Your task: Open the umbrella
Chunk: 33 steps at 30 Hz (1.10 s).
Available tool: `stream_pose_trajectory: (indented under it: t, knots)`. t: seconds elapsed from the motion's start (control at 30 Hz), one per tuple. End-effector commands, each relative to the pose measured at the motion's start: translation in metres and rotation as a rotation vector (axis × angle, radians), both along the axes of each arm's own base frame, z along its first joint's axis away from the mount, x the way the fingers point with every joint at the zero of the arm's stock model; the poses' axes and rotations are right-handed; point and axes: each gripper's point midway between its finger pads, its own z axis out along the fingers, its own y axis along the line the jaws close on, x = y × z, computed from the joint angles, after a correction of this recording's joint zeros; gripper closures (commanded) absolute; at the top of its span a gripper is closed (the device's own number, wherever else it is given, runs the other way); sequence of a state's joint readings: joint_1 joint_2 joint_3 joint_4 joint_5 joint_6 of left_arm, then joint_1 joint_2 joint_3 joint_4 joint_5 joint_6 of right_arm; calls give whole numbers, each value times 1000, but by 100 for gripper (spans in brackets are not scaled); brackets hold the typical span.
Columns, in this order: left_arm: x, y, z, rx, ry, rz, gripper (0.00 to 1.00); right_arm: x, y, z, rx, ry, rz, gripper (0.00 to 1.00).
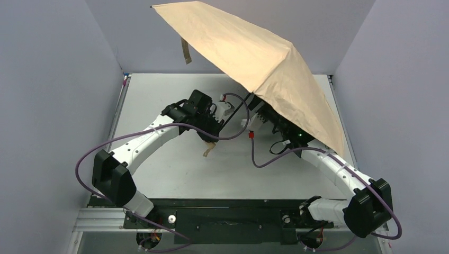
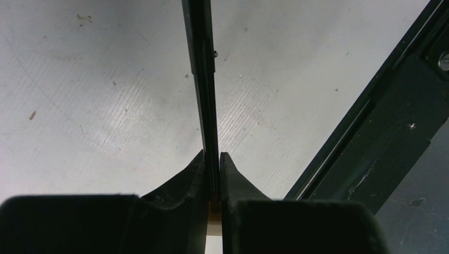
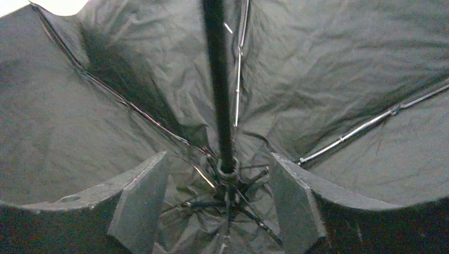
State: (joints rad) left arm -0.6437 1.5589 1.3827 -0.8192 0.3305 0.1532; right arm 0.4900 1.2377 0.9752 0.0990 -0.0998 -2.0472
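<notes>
Your umbrella (image 1: 254,58) is open over the desk (image 1: 174,174). Its shaft (image 2: 204,79) slants up toward the far right. Your left hand (image 2: 213,159) pinches the shaft. Your right hand (image 3: 219,174) is spread around it. The rim is near the right wall (image 1: 392,79), and there is more room on the left.

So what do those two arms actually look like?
The left arm and right arm are white tubes with chunky black joints. A purple cable loops along each, one carrying a small red plug. A green light glows at the right wrist. The fingers are black, tapered wedges.
</notes>
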Motion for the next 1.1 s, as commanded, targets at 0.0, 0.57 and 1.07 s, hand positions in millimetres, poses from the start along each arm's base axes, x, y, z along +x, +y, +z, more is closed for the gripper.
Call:
stream_pose_trajectory:
  t: [0.0, 0.57, 1.07]
  knots:
    - [11, -16, 41, -151, -94, 7, 100, -16, -3, 5, 11, -57, -10, 34]
    - [30, -9, 59, -559, -182, 201, 100, -117, -22, -35, 668, 458, -141, 18]
    - [-12, 19, 33, -704, -219, 477, 100, -190, -30, -80, 925, 810, -187, 20]
